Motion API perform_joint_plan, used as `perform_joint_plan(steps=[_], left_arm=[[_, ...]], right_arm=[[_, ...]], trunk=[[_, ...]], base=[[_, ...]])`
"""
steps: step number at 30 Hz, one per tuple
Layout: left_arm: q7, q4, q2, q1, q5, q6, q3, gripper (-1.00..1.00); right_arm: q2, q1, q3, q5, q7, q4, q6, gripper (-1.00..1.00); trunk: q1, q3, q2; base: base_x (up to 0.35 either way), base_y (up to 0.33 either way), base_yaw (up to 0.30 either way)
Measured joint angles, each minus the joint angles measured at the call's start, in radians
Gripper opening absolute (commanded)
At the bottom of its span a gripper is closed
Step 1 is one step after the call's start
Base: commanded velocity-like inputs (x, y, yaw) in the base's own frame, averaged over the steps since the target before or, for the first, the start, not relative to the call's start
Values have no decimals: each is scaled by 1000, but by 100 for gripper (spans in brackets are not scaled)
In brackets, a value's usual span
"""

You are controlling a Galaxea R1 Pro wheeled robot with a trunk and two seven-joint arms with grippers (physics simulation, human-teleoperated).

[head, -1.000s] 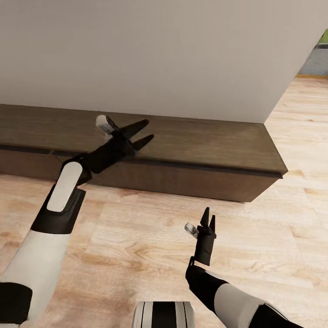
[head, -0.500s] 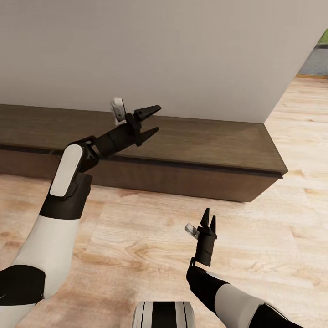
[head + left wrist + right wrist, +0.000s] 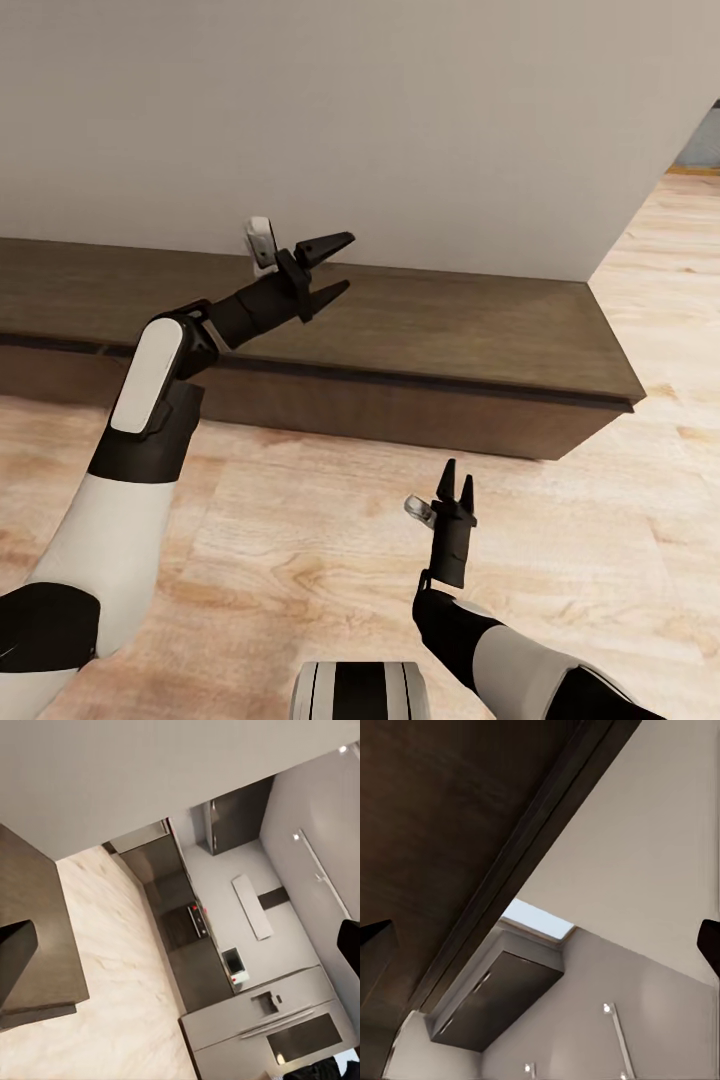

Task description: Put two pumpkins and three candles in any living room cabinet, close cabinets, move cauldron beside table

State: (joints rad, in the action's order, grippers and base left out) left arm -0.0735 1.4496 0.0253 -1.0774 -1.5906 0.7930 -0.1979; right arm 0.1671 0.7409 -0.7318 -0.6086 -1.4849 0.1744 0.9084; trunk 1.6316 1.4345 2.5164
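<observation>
The cabinet point(image 3: 450, 330) is a long, low dark brown unit against the wall, with its flat fronts all flush and shut. My left gripper point(image 3: 333, 266) hangs open and empty above the cabinet top, its fingers pointing toward the cabinet's right end. My right gripper point(image 3: 456, 488) is lower and nearer, over the wooden floor in front of the cabinet, pointing up, open, with nothing between its fingers. The left wrist view looks past the cabinet's end point(image 3: 37, 892) along the floor. In the right wrist view the cabinet's dark front point(image 3: 450, 810) is close.
A plain pale wall point(image 3: 400, 120) rises behind the cabinet and ends at a corner on the right, where an opening point(image 3: 700, 150) leads on. Light wooden floor point(image 3: 300, 520) stretches in front. A kitchen with a fridge point(image 3: 285, 1027) lies beyond in the left wrist view.
My left gripper has risen from the cabinet's front edge to above its top and turned, then held still. The head view has shifted slightly. The right arm is unchanged.
</observation>
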Motion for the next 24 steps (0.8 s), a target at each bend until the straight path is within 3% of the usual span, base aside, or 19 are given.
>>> perform_joint_plan(steps=[12, 24], left_arm=[[2, 3, -2, 1, 0, -1, 0, 100], [3, 3, -2, 1, 0, -1, 0, 100]], right_arm=[[1, 0, 4, -7, 14, 15, 13, 100], [7, 0, 7, -1, 104, 68, -43, 100]], trunk=[[0, 0, 0], [0, 0, 0]], base=[[22, 0, 0], [20, 0, 0]])
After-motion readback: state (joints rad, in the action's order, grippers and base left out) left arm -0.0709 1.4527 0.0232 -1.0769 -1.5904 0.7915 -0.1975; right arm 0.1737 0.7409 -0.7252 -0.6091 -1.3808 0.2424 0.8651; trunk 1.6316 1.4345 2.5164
